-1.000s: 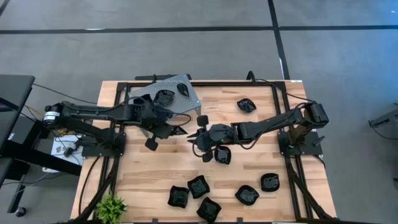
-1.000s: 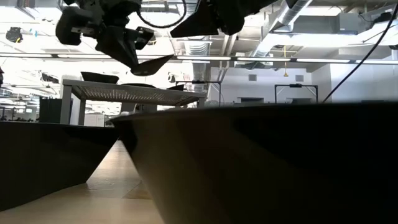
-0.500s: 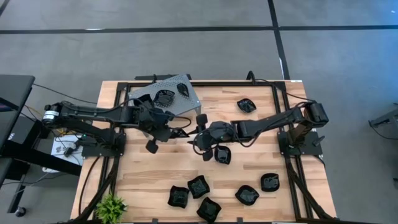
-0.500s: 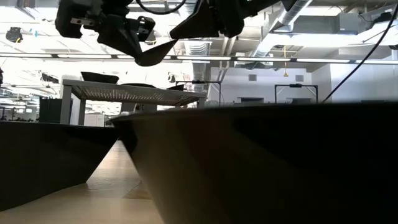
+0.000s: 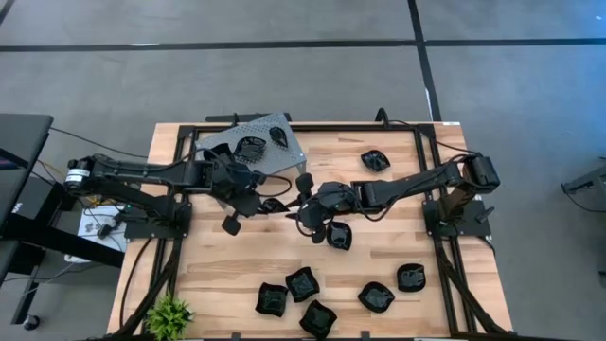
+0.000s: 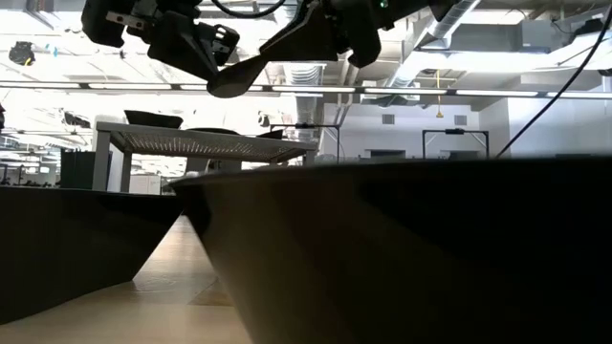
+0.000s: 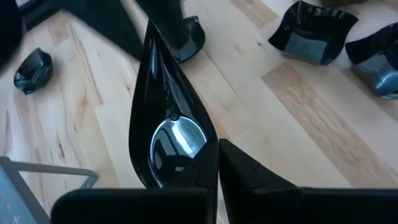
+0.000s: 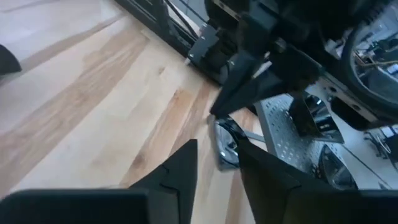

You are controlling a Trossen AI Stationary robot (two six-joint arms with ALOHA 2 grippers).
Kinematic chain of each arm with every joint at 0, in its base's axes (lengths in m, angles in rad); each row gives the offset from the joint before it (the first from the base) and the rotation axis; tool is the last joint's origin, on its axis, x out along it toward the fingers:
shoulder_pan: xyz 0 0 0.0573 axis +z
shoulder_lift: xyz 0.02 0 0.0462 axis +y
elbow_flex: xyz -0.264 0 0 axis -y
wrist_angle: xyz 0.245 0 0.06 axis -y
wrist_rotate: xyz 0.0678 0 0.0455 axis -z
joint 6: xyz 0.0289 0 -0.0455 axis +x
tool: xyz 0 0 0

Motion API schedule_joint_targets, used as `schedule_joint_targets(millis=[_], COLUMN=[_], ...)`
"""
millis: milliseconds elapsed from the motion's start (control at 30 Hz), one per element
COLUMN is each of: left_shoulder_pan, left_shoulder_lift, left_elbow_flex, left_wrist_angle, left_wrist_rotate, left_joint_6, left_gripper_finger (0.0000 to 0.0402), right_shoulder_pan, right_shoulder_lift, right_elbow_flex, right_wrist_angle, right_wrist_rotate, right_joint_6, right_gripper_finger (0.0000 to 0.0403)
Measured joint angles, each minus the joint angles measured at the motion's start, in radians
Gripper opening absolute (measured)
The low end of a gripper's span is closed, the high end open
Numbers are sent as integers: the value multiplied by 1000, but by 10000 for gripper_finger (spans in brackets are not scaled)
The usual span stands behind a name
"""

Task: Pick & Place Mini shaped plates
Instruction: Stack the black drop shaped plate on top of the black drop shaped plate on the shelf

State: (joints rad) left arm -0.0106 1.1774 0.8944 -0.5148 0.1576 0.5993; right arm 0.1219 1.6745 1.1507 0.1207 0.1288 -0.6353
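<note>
A glossy black teardrop mini plate [image 7: 171, 118] hangs above the table's middle, with my left gripper [image 5: 259, 200] shut on it. Its pointed end [image 8: 226, 144] reaches between the parted fingers of my right gripper [image 8: 217, 163], which comes in from the table's right and stands open [image 5: 303, 203]. Three more plates lie on the grey perforated tray [image 5: 284, 152] at the far left. Several others rest on the wood, such as one [image 5: 339, 235] under the right gripper and one [image 5: 375, 160] at the far right. My left gripper holds the teardrop plate by its wide rounded end [image 7: 186, 177], coming from the table's left and slanting down. The fingers lie along the plate; one finger [image 7: 249, 180] shows beside the rim, the other inside the plate over its rounded end. The plate is lifted clear, its point away from the fingers. My right gripper's fingers [image 8: 180, 165] flank the pointed end; I cannot tell whether they touch it.
A cluster of black plates [image 5: 302, 282] lies along the table's near edge, right of the middle. A small green plant [image 5: 169, 313] stands at the near left corner. Black frame rails [image 5: 431, 152] run along the table's sides.
My left gripper has tipped upward, keeping its hold, so the plate's pointed end has risen toward the right gripper. My right gripper has rolled at the wrist while staying in place, and the plate's point now lies at its fingers.
</note>
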Motion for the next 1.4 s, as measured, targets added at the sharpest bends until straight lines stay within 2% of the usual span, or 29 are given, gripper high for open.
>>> schedule_joint_targets(millis=[967, 1233, 1400], left_shoulder_pan=[0, 0, 0], left_shoulder_lift=[0, -1, -1], left_elbow_flex=[-1, -1, -1], left_wrist_angle=[59, 78, 81], left_wrist_rotate=[38, 37, -19], left_joint_6=[-41, -81, -81], left_gripper_finger=[13, 34, 55], right_shoulder_pan=[-6, -9, -9], right_shoulder_lift=[-1, -1, -1], right_elbow_flex=[0, 0, 0], right_wrist_angle=[-34, -29, -30], right_wrist_rotate=[-3, -1, 0], right_joint_6=[-2, 41, 42], right_gripper_finger=[18, 13, 16])
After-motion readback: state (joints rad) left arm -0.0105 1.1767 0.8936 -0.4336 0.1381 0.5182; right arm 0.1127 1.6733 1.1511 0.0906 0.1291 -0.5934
